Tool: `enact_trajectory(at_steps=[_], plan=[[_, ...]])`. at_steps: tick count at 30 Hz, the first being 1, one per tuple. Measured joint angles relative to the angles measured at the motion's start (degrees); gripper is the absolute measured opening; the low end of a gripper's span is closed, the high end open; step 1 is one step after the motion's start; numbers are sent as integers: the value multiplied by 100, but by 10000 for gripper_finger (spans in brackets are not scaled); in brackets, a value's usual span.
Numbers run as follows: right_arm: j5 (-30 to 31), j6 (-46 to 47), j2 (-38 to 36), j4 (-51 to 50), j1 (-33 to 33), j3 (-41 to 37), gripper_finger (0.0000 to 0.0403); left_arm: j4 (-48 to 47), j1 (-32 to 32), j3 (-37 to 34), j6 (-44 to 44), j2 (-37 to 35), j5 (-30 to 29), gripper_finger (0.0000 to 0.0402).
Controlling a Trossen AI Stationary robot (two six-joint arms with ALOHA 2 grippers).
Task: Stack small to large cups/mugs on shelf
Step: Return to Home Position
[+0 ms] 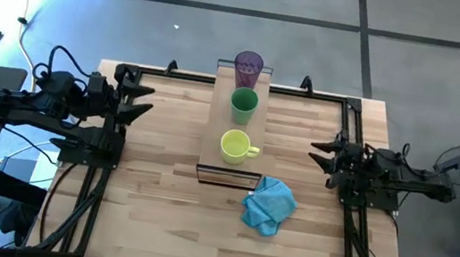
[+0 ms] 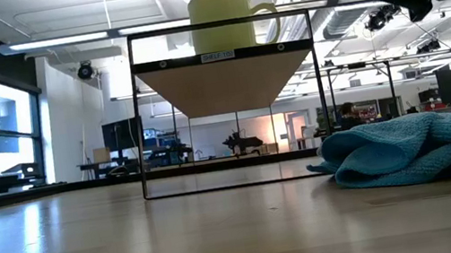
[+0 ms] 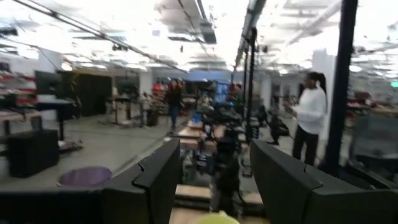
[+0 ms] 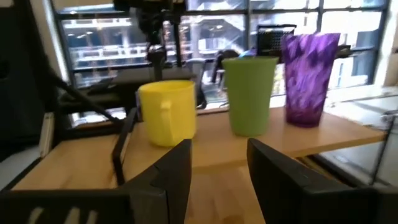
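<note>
High view: three cups stand upright in a single row along the shelf, which sits at the middle of the worktop and runs from near to far. The yellow mug is nearest, its handle pointing right. The green cup is in the middle and the purple tumbler at the far end, each standing apart from the next. A crumpled blue cloth lies on the worktop just off the shelf's near right corner. The left hand hovers at the worktop's left edge, open and empty. The right hand hovers well to the right of the shelf, also open and empty.

Low view: the yellow mug tops the raised shelf's near end, hiding the other two cups behind it. The blue cloth fills the right foreground.

Left wrist view: the left hand's dark fingers are spread with nothing between them. The purple tumbler's rim shows beyond them, and a person in a white top stands in the room behind.

Right wrist view: the right hand's parted fingers face the shelf's long side, where mug, cup and tumbler line up side by side.
</note>
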Motion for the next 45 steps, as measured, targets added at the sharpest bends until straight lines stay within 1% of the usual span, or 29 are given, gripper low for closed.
enact_trajectory(at_steps=[4,7,14,18,20,21,24,25,26,27,28,30,32,34,37,45], plan=[[-501,305,4,243,-240,-262,147,-257,0,-39,-163,2,67,184],[-823,388,4,412,-414,-346,147,98,0,-345,-269,-21,211,184],[-960,213,4,454,-737,-139,147,1586,0,-1584,-435,-344,301,184],[-1061,233,4,437,-892,-62,147,2000,0,-2011,-469,-512,302,184],[-974,235,8,618,-943,-72,147,2140,0,-2146,-430,-569,292,184],[-781,242,34,1164,-959,-155,147,2247,0,-2206,-420,-584,245,184],[-16,148,277,4122,-1012,-694,147,2667,0,-2417,-354,-550,12,184],[105,92,394,4808,-1038,-890,147,2833,2,-2482,-270,-501,-8,184],[177,145,457,5018,-1043,-1009,147,2974,1,-2535,-148,-467,-14,184],[181,296,519,4887,-1058,-981,147,3015,0,-2556,-36,-451,-13,184],[104,450,548,4507,-1063,-906,147,3009,0,-2562,33,-455,-11,184],[-316,602,554,3645,-1067,-738,147,2901,0,-2562,72,-457,-11,184],[-752,682,557,3048,-1061,-627,147,2798,0,-2562,19,-462,-11,184],[-826,721,554,2911,-1063,-526,147,2696,0,-2562,-44,-457,-11,184],[-825,530,531,2884,-1063,-423,147,2611,0,-2562,-125,-463,-14,184],[-843,637,537,2424,-1061,-429,147,2444,0,-2562,-138,-498,-14,184]])
